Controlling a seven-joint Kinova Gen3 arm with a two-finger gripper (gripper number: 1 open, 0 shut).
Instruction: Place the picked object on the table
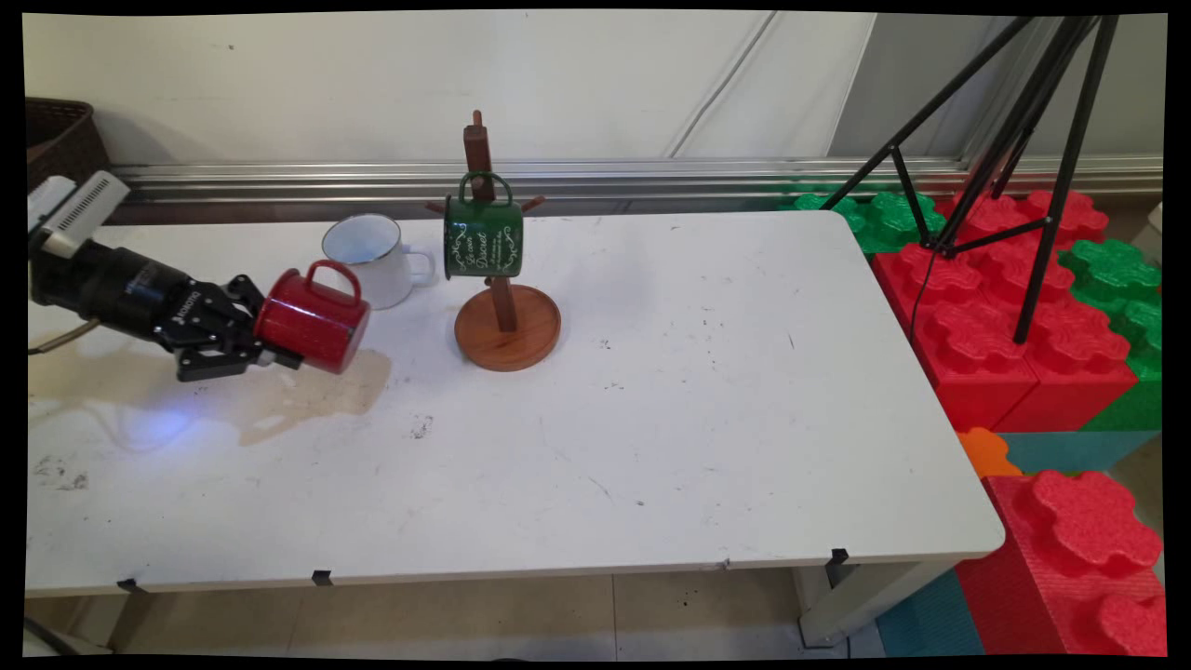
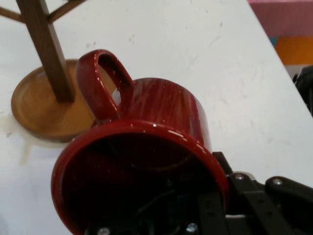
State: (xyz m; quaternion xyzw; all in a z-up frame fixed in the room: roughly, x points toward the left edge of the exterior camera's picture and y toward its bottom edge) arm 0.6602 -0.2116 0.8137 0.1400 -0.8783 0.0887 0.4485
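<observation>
Pincer (image 1: pixel 270 346) clamped on the red mug's (image 1: pixel 314 319) rim, mug sideways above worktop's (image 1: pixel 651 419) left edge, handle up, base toward the wooden stand (image 1: pixel 505 321)

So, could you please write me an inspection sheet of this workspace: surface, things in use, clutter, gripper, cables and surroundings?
Surface: white table, scuffed, with dark specks and a brownish shadow under the gripper.
Things in use: red mug held on its side above the table, handle up; its rim faces the hand camera. Green mug hangs on the wooden mug tree. White mug stands upright behind the red one.
Clutter: nothing seen.
Gripper: black gripper shut on the red mug at its rim, one finger inside.
Cables: one cable at the arm's left end; a thin wire on the wall.
Surroundings: black tripod, red and green foam blocks, dark basket.
</observation>
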